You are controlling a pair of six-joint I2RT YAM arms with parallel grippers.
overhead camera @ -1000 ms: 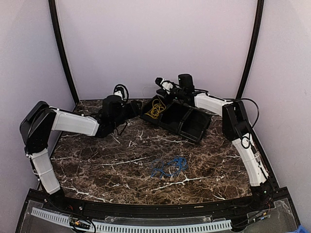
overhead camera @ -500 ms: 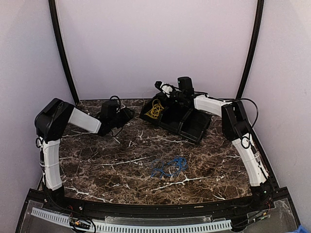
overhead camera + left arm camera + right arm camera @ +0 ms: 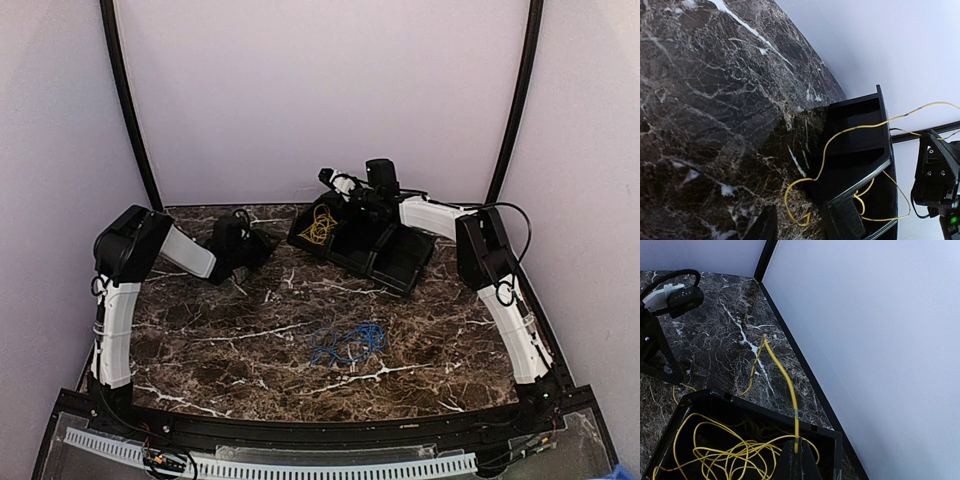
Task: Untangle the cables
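Two thin cables lay well apart, so the separating looked largely done. At the left, the left gripper [image 3: 800, 215] hovered low over the marble tabletop [image 3: 200, 330] just beside the black tray [image 3: 400, 262]. Its jaws stood apart, with the hooked free end of the yellow cable [image 3: 320, 226] lying between them and nothing visibly pinched. From there the yellow cable ran over the tray's wall into the end compartment, where most of it sat in a loose, springy heap. Nearer the arms' bases, the blue cable [image 3: 345, 342] lay alone on the tabletop in a flat tangle, touched by neither arm. At the right, the right gripper [image 3: 797, 455] hung above the tray, clamped on a strand of the yellow cable (the wire vanished between its fingertips). Both wires looked feather-light, limp yet slightly springy, and slick-jacketed, so loops would likely drag and snag on the tray wall. A firm pinch near a free end, rather than in the heap, seemed the best hold.
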